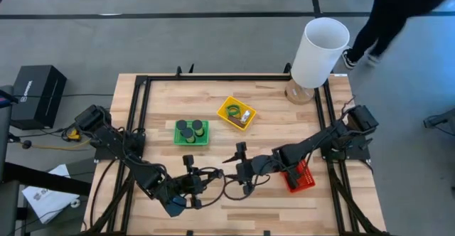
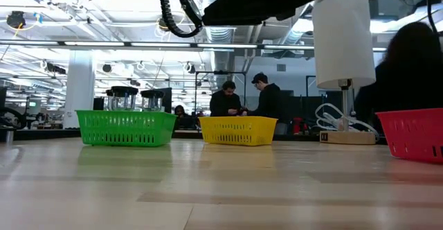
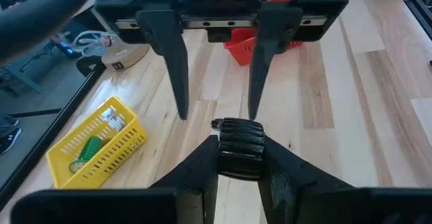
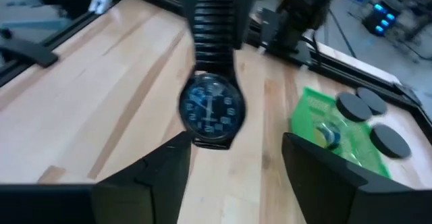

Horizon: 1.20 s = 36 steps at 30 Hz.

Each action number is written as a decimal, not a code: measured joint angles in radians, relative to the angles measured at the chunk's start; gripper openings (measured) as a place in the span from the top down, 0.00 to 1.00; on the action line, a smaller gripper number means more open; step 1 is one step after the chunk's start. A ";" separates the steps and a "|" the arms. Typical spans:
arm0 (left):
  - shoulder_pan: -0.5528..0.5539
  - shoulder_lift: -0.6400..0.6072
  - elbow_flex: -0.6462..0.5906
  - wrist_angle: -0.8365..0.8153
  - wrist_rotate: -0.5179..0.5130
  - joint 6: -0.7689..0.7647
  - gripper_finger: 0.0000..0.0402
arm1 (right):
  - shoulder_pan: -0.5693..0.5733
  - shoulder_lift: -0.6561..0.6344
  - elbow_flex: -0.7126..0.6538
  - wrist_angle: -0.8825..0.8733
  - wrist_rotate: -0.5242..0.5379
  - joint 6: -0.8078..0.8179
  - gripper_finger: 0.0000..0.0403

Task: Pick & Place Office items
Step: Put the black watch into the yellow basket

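Wristwatch: a black watch (image 4: pixel 210 109) with a dark blue dial and ribbed band is hanging in the air between my two arms, above the front middle of the counter (image 1: pixel 270 101).
Left end effector: my left end effector (image 3: pixel 237 158) is pinching one end of the ribbed band (image 3: pixel 239 147) between its fingers, narrow around it.
Right end effector: my right end effector (image 3: pixel 217 113) is spread wide and facing the watch from the other side; from its own wrist camera the dial is sitting just beyond the open fingers, not yet between them.
Step in hand: I am judging this to be a hand-over, with the left arm presenting the watch and the right arm lining up to take it.
Trays: the green tray (image 1: pixel 192 132) is holding jars with black lids, the yellow tray (image 1: pixel 237 113) is holding a green ring and a small pale piece, and the red tray (image 1: pixel 299 178) is lying under my right arm.
Next move: I am expecting to advance the right fingers around the watch case or the free band, close them firmly, and only then release the left grip.
Risk: the band is looking flexible, so the watch may be swinging or twisting as I am closing in.
Background: people are standing beyond the counter, well apart from the work.
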 joint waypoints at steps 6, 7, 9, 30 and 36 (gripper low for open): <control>0.000 0.000 0.000 0.002 0.000 0.000 0.80 | -0.003 0.000 0.000 0.033 0.003 0.065 0.40; 0.000 0.000 0.000 0.002 0.000 0.000 0.80 | -0.002 0.000 0.000 0.032 0.003 0.066 0.39; 0.001 0.000 0.000 0.004 0.000 0.000 0.80 | 0.000 0.000 0.000 0.032 0.000 0.088 0.39; 0.040 0.001 0.000 0.026 -0.020 -0.181 0.80 | 0.024 0.016 0.001 0.115 0.103 0.169 0.39; 0.073 0.001 0.000 0.032 -0.024 -0.281 0.79 | 0.026 0.015 0.000 0.158 0.104 0.167 0.39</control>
